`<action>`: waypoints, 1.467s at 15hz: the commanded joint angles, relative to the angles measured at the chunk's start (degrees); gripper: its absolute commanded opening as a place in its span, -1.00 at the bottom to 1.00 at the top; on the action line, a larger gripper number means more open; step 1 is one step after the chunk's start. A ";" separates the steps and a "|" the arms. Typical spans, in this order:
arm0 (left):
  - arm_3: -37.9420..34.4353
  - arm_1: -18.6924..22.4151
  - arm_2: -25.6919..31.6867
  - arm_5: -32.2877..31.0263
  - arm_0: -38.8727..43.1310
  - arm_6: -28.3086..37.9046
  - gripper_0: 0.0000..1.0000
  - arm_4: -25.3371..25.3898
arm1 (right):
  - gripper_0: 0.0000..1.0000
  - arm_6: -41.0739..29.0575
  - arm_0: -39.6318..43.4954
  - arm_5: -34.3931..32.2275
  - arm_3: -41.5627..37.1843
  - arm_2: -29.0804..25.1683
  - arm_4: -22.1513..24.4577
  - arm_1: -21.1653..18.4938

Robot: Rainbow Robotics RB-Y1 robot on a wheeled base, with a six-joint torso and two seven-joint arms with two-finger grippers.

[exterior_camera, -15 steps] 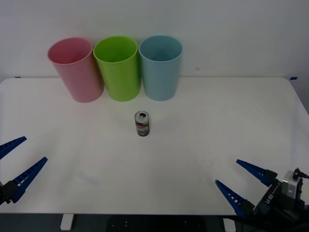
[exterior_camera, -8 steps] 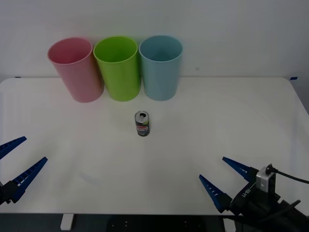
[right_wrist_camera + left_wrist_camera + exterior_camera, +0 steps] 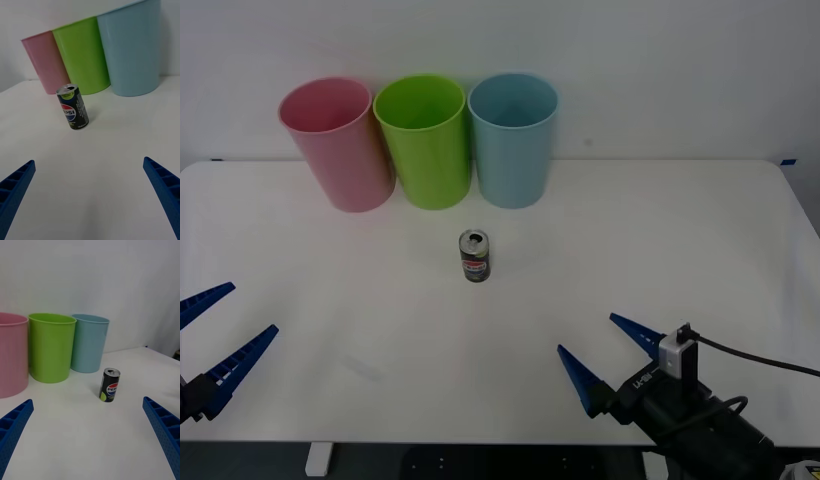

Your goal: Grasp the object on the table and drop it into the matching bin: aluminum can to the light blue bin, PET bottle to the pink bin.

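A small dark aluminum can [image 3: 474, 256] with a silver top and a red-white-blue label stands upright mid-table [image 3: 660, 240], a little in front of the light blue bin [image 3: 513, 140]. It also appears as the can [image 3: 72, 107] in the right wrist view and the can [image 3: 109, 385] in the left wrist view. The pink bin [image 3: 337, 144] stands at the left end of the row. My right gripper [image 3: 604, 352] is open low over the table's front right, well short of the can. My left gripper [image 3: 220, 331] hangs open at the front left edge.
A lime green bin [image 3: 424, 141] stands between the pink and light blue bins, all three touching in a row near the table's back edge by the white wall. A black cable [image 3: 755, 358] trails from the right wrist.
My right gripper has moved leftward and forward over the table, toward the can, staying open. The left gripper, can and bins have not moved.
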 commanded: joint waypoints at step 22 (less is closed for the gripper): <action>0.00 0.00 0.00 0.00 0.00 0.00 1.00 0.00 | 1.00 -0.69 -20.47 21.61 15.64 13.86 8.78 9.33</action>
